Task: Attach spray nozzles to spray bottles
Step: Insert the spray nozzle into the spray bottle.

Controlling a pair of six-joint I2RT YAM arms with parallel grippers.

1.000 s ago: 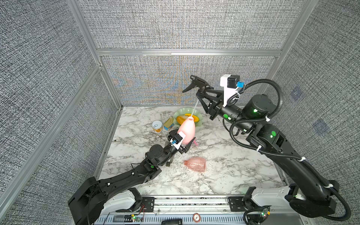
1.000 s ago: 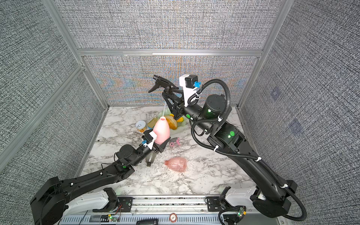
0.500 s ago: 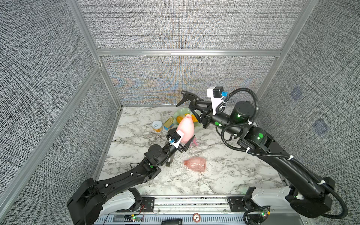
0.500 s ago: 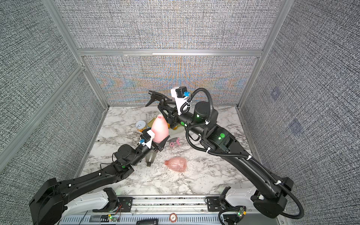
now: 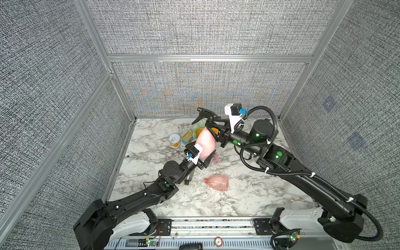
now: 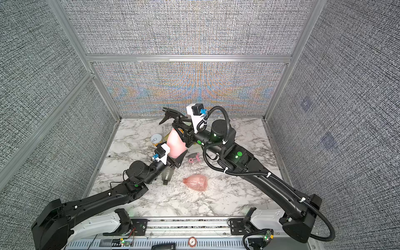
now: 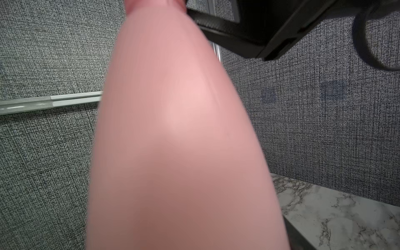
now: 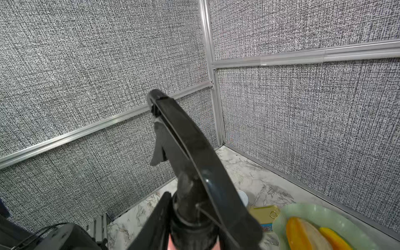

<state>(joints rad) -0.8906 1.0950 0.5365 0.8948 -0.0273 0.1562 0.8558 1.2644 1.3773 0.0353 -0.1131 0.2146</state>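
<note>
- Opaque pink bottle (image 5: 205,141): my left fingers (image 6: 180,159) are clamped on its lower body, holding it upright above the desk (image 5: 238,194). I judge this first pairing to be under way, not finished.
- Clear pink bottle (image 5: 217,183): it lies on its side on the desk, below the left fingers towards me, with a bare neck.
- Smoky grey bottle (image 6: 167,174): it lies under my left wrist, just behind those fingers, also bare.
- Black nozzle (image 5: 204,113): my right fingers (image 8: 154,218) are clamped on its collar, which sits on the held bottle's neck. I cannot tell whether it is screwed on.
- Grey-and-pink nozzle (image 6: 193,157): it lies loose on the desk beside the left fingers.
- I cannot find the third nozzle.
</note>
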